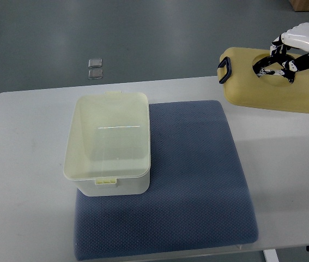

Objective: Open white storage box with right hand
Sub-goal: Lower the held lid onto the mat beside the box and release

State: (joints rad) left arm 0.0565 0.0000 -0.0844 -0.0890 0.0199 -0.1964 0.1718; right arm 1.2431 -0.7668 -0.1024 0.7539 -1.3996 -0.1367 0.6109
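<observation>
box sits on the left edge of the blue mat, mat centred on the table, box roughly mid-table, left of centre. opening is empty, translucent, no cover on it; small latch tab shows at the near rim, another tab at the far rim. long axis runs near-to-far, i.e. away from the robot

lid — the yellowish slab w/ dark side handles — is at the table's far right corner, tilted a bit, well apart from the box. so judging by layout the box is already open and the lid is off

r hand is over the lid's centre recess, fingers curled down into it and touching it; looks like it's gripping the lid by that recess, though can't tell for sure how firm the hold is

key relation: box lies left and nearer the robot's side from the r hand, mat's far right corner between them. r hand is the only one in frame so it's the nearer by default; l arm not visible

off-table: two small clear squares on the floor beyond the far edge, irrelevant

my read: task not done yet, lid still being moved, then release/retract. risk: lid overhangs the right edge slightly, could tip if let go carelessly
</observation>
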